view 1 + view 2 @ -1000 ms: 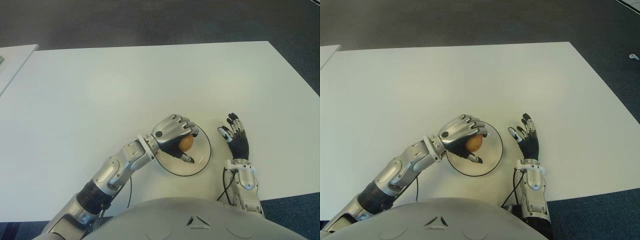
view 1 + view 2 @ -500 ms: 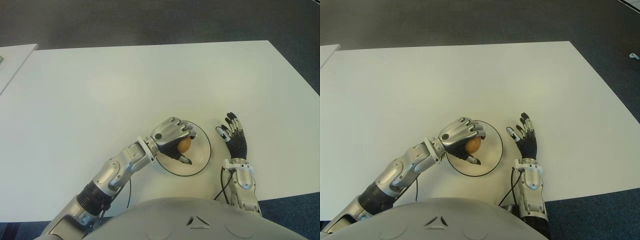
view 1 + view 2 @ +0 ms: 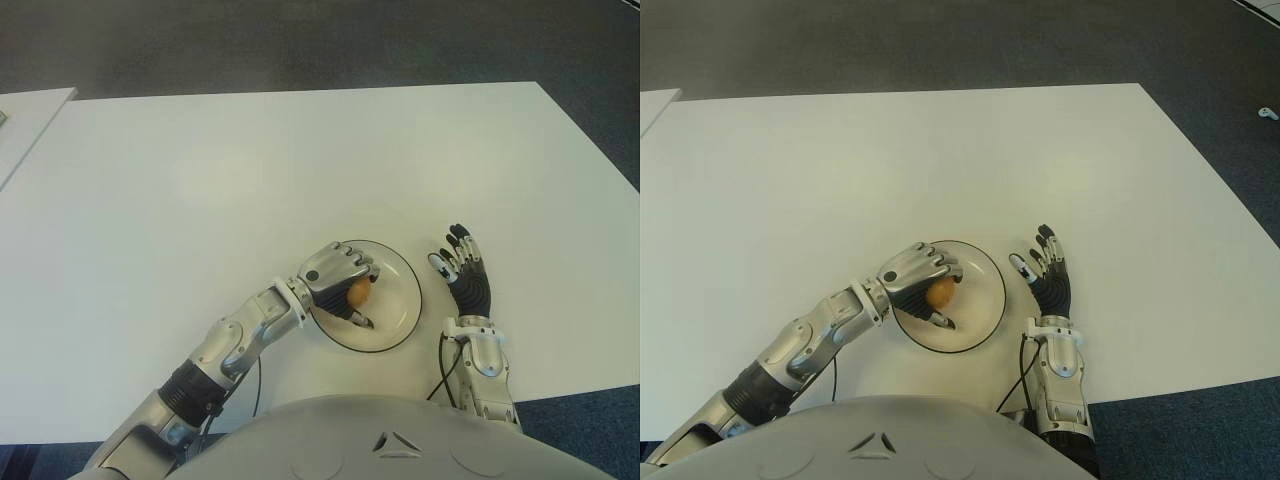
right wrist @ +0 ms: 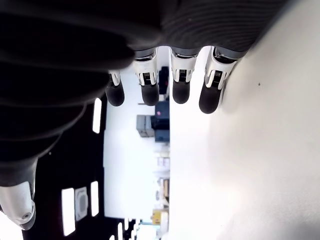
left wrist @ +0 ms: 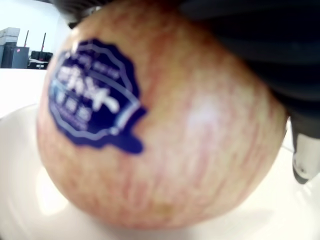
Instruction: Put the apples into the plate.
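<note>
A: What lies on the white table (image 3: pixel 200 170), and of what make?

B: A round, shallow white plate (image 3: pixel 400 310) with a thin dark rim, smooth and glossy, near the table's near edge. Over its left half the left hand (image 3: pixel 335 278), of silvery metal with dark ribbed fingers, is curled around an apple (image 3: pixel 356 293). The fruit is yellow-orange with faint red streaks and carries a blue sticker (image 5: pixel 95 100), seen in the left wrist view.

A: Does the apple touch the plate?

B: The left wrist view shows its underside at or just above the white dish; contact cannot be told for certain.

A: What differs from a second earlier?

B: The left hand has come lower and drawn slightly toward the plate's left rim, so that more of the plate's right and far parts lie bare. The grasp on the apple is unchanged.

A: And the other hand?

B: The right hand (image 3: pixel 466 280) shows just to the right of the plate, near the table's near edge, palm sideways, fingers extended and slightly spread, holding nothing. A dark cable (image 3: pixel 444 365) runs by its wrist.

A: What obstructs the view?

B: The left hand's knuckles cover most of the apple from above; only its right flank shows
</note>
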Motion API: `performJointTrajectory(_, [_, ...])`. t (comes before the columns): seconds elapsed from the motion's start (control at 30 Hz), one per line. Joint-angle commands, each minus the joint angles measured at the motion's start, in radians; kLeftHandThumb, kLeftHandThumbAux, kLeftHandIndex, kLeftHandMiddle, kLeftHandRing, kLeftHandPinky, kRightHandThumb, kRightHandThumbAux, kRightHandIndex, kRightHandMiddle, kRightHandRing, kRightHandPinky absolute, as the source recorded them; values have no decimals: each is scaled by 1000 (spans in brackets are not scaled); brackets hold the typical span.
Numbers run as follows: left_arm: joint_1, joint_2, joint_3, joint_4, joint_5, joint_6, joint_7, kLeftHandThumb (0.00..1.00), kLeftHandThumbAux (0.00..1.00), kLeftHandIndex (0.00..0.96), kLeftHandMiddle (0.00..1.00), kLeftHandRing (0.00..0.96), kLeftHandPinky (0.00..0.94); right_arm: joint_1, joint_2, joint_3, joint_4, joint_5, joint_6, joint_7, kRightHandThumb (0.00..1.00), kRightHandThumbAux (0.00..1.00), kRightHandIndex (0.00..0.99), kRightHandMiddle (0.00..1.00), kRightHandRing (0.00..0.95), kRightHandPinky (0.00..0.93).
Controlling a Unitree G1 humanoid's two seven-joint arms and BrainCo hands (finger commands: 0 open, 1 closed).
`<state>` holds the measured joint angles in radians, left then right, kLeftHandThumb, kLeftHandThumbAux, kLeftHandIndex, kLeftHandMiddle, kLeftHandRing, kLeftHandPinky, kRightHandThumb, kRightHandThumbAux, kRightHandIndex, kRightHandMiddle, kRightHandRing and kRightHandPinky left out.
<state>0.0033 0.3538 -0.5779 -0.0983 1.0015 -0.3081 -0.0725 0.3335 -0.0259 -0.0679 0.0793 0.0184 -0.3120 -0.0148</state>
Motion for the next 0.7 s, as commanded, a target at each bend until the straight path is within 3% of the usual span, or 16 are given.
performJointTrajectory(0.03, [-22, -9, -11, 39, 5, -5, 39, 854, 664, 405, 534, 859, 845, 20, 9, 7, 61, 4, 42, 11, 81, 579, 0, 25, 20, 43])
performJointTrajectory(0.27, [-17, -23, -8, 37, -13, 3, 66, 854, 665, 404, 535, 856, 846, 6, 9, 4, 89, 12, 27, 17, 83, 578, 0, 21, 15, 41])
performJointTrajectory(0.37, [-13, -31, 0, 36, -50, -8, 71, 854, 658, 429, 578, 810, 781, -2, 7, 4, 100, 8, 23, 16, 82, 573, 0, 23, 14, 34])
performJointTrajectory(0.43, [-9, -37, 2, 61, -78, -23, 92, 762, 678, 430, 666, 736, 667, -7, 7, 4, 105, 6, 24, 15, 82, 572, 0, 24, 13, 30])
performJointTrajectory(0.5, [-4, -37, 4, 76, -94, -33, 105, 730, 686, 429, 625, 652, 585, -11, 8, 5, 111, 5, 25, 13, 82, 572, 0, 24, 13, 31])
performJointTrajectory(0.53, [-3, -36, 5, 82, -100, -36, 111, 610, 607, 398, 540, 543, 494, -13, 9, 5, 112, 5, 26, 13, 81, 574, 0, 24, 14, 35])
performJointTrajectory(0.57, [-2, -35, 5, 87, -103, -38, 114, 566, 578, 387, 509, 504, 461, -15, 10, 6, 116, 5, 26, 12, 81, 574, 0, 23, 15, 36])
performJointTrajectory(0.6, [-2, -34, 6, 91, -106, -39, 116, 472, 526, 339, 422, 405, 370, -17, 11, 7, 119, 5, 27, 12, 80, 575, 0, 22, 15, 39])
performJointTrajectory(0.7, [-6, -31, 7, 98, -108, -40, 113, 320, 455, 229, 270, 248, 231, -24, 12, 8, 128, 5, 25, 13, 77, 578, 0, 20, 16, 42])
